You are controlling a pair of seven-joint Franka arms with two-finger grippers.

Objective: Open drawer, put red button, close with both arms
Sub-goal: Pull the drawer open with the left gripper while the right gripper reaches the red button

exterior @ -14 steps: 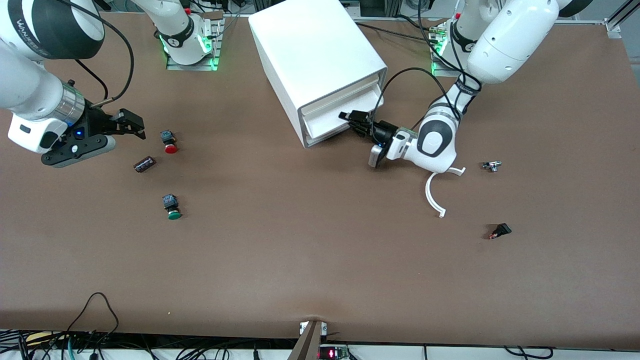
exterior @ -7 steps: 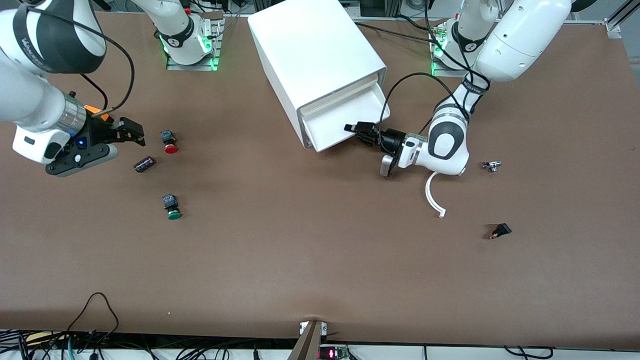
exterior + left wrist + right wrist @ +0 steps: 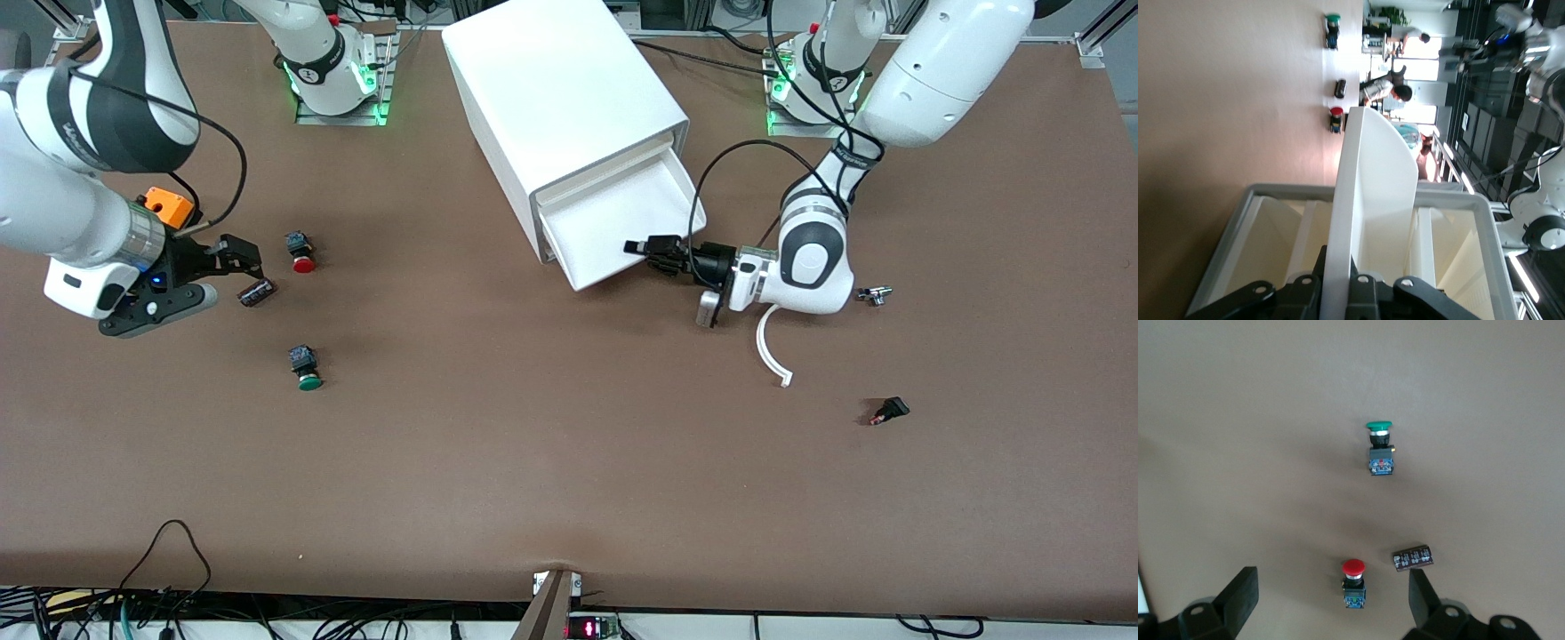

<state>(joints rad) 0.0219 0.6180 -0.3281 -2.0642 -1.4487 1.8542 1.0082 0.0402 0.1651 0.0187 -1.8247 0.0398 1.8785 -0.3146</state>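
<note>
The white cabinet (image 3: 569, 107) stands at the table's middle, near the bases. An upper drawer (image 3: 622, 222) is pulled partly out and looks empty. My left gripper (image 3: 647, 252) is shut on the drawer's front lip (image 3: 1365, 220), one finger on each side of it (image 3: 1348, 280). The red button (image 3: 300, 252) lies on its side on the table toward the right arm's end. My right gripper (image 3: 233, 258) is open and empty, high above the button. In the right wrist view the button (image 3: 1353, 583) shows between the spread fingers (image 3: 1331, 597).
A green-capped button (image 3: 307, 369) lies nearer the front camera than the red one. A dark cylinder (image 3: 256, 292) lies well below the right gripper's fingertips. A curved white strip (image 3: 772, 351), a small metal part (image 3: 876, 294) and a black switch (image 3: 889, 411) lie toward the left arm's end.
My left gripper has pulled the drawer farther out of the cabinet. My right gripper has moved a little toward the front camera, closer to the dark cylinder, and stays open.
</note>
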